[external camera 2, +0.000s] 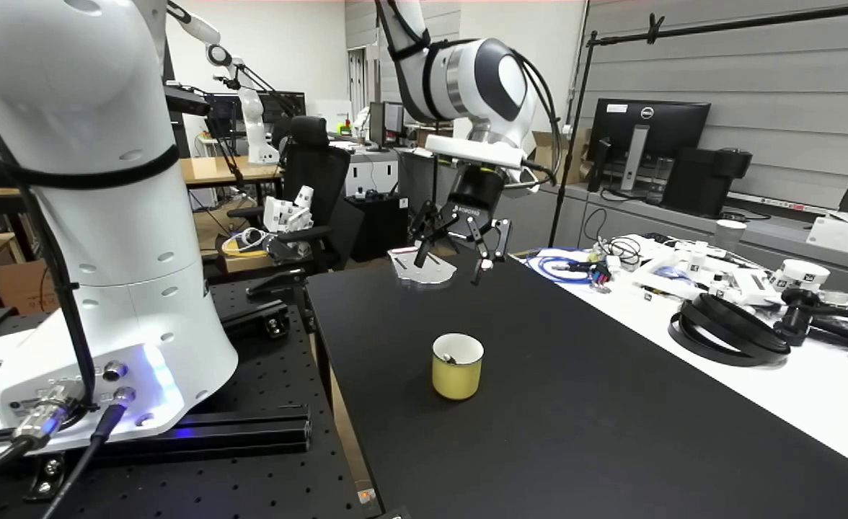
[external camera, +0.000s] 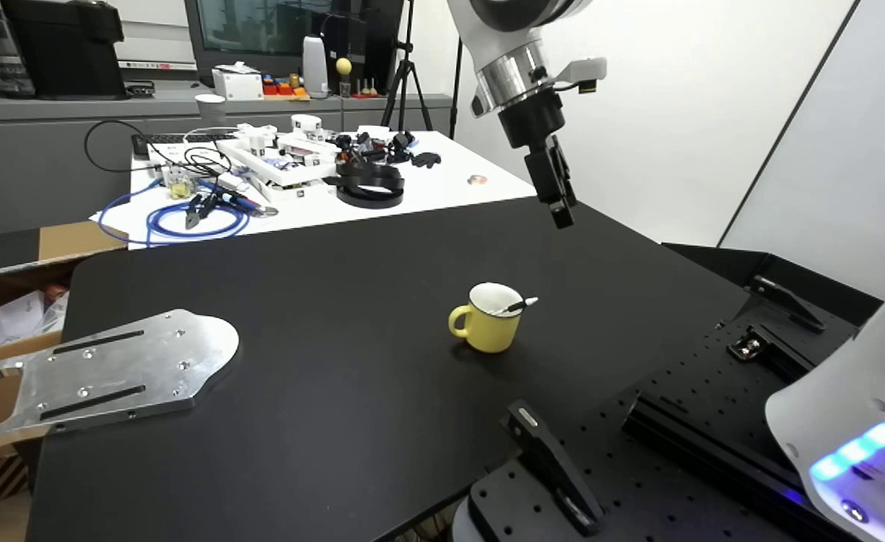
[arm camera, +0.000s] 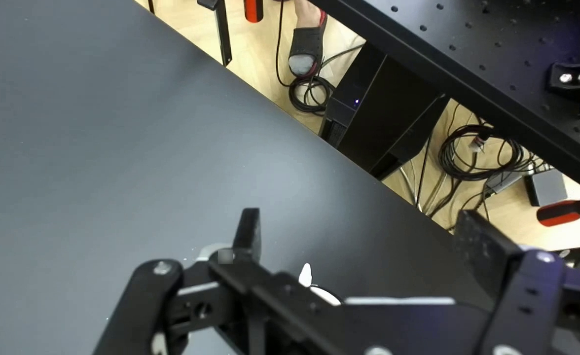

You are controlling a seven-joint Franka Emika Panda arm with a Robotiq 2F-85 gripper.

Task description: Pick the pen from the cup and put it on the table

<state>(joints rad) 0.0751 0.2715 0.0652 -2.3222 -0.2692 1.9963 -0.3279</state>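
The yellow cup (external camera: 488,335) stands upright on the black table (external camera: 322,376), its handle showing on one side in an exterior view. Leaning inside it is the pen (external camera: 519,306), whose dark body and white tip poke out past the rim. From another angle just a bit of the pen (external camera 2: 449,358) shows within the cup (external camera 2: 456,378). My gripper (external camera 2: 449,267) hangs above the table, apart from the cup, with nothing between its spread fingers. In the wrist view, the gripper (arm camera: 359,226) hides most of the cup; only the pen's white tip (arm camera: 306,276) and some rim appear.
A silver metal plate (external camera: 141,361) lies at one edge of the table. Beyond another edge, a white table (external camera: 442,184) carries cables and tools. The robot's base (external camera 2: 107,360) stands on a perforated black plate (external camera 2: 251,468) alongside. An open cardboard box (external camera: 6,271) sits beside the table.
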